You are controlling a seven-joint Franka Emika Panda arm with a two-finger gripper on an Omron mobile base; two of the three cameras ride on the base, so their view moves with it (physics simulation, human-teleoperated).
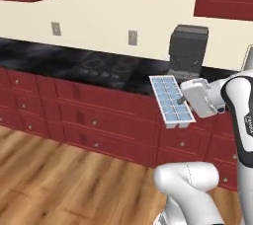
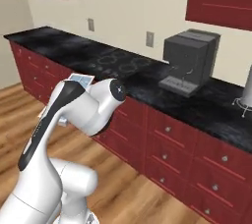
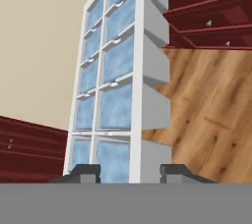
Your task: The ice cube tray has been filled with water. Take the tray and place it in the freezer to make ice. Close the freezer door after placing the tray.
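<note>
White rectangular ice cube tray (image 1: 171, 101) with pale blue water (image 1: 168, 98) cells held aloft before dark red drawers (image 1: 99, 115), gripper (image 3: 130, 174) clamped on its long side. We judge carry needs level tray, slow turn toward freezer, no spills.

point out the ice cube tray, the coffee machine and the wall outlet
ice cube tray (image 1: 171, 101): left base view, on its grid of blue cells
coffee machine (image 2: 189, 61): right base view, on its dark front
wall outlet (image 1: 132, 37): left base view, on its plate
</note>
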